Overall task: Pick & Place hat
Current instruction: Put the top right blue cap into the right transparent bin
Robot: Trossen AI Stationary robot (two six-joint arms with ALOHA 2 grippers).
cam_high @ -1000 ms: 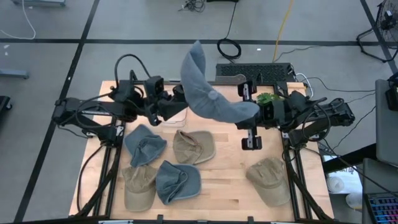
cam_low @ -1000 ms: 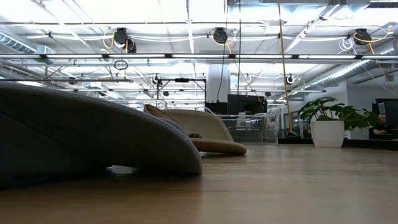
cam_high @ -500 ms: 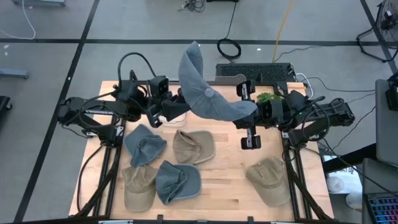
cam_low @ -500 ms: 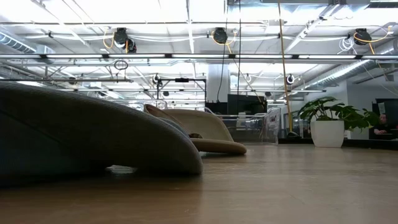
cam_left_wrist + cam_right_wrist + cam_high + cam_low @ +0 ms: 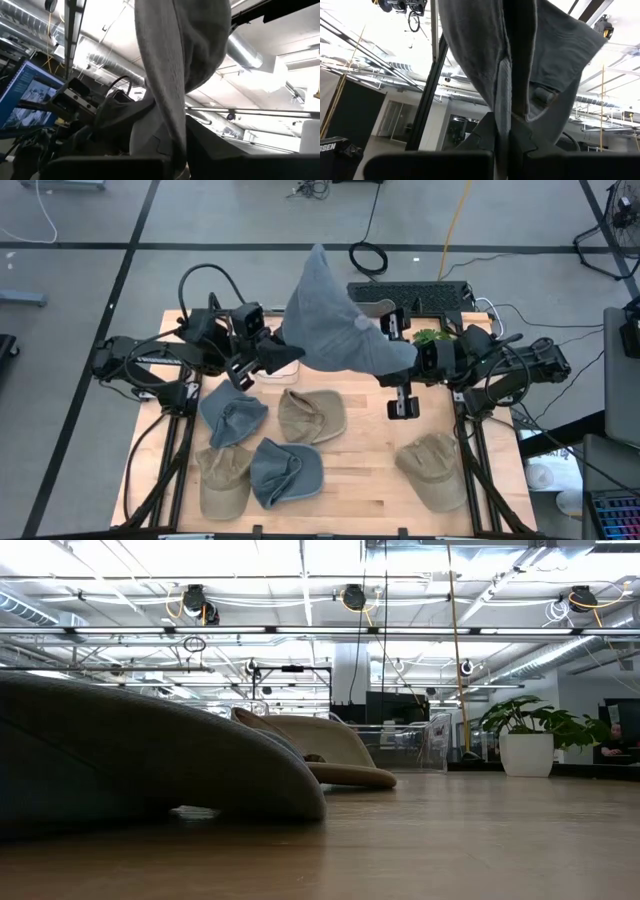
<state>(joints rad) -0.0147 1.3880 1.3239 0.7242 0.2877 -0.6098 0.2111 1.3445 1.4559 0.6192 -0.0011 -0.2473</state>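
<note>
A grey-blue hat [image 5: 330, 330] hangs in the air over the table's far middle, stretched between my two grippers. My left gripper [image 5: 277, 352] is shut on its left edge and my right gripper [image 5: 408, 360] is shut on its right end. In the left wrist view the hat's cloth [image 5: 170, 75] rises from between the fingers. The right wrist view shows the cloth [image 5: 490, 60] the same way. In the low view neither gripper nor the held hat shows. My left gripper pinches an edge of the hat's cloth [image 5: 173, 145] between its two fingers, coming level from the table's left. The hat is lifted clear. My right gripper pinches a seamed edge of the hat [image 5: 504, 125] between its two fingers, coming level from the table's right. The hat is clear of the table and spreads toward the other gripper.
Several other hats lie on the table nearer the front: a blue one [image 5: 232, 412], a tan one [image 5: 311, 416], a tan one [image 5: 222, 480], a blue one [image 5: 286, 472] and a tan one [image 5: 432, 470]. A clear box [image 5: 282, 367] sits below my left gripper.
My left gripper has shut on the hat's left edge, taking hold. The hat, which stood as a narrow curved band from my right gripper, is now spread wider between the two grippers. My right gripper has kept its hold.
</note>
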